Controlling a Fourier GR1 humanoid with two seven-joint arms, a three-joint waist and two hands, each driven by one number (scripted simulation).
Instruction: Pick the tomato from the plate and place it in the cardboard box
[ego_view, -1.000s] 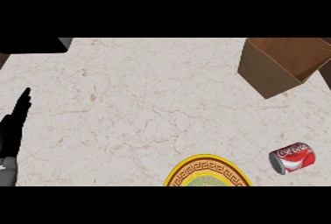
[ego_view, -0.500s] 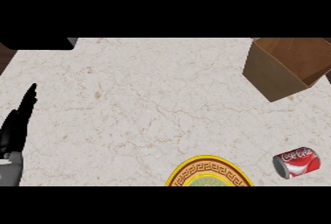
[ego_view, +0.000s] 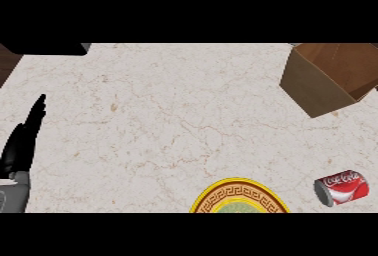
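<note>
My left hand (ego_view: 23, 142) is at the left edge of what I see, over the counter (ego_view: 162, 120). It comes up from the bottom corner on my grey arm. The fingers are straight and close together, and they point up and a little to the right. The hand is turned so I see it from its thin side. It holds nothing and touches nothing that I can see.

I cannot see my right hand at all.

The plate (ego_view: 240, 197) is at the bottom, a bit right of the middle. It is yellow with a dark pattern round the rim, and only its top part shows. I cannot see the tomato on the part that shows.

The cardboard box (ego_view: 325, 75) sits open at the top right, well apart from the plate. A red soda can (ego_view: 342, 187) lies on its side near the plate, to its right.
</note>
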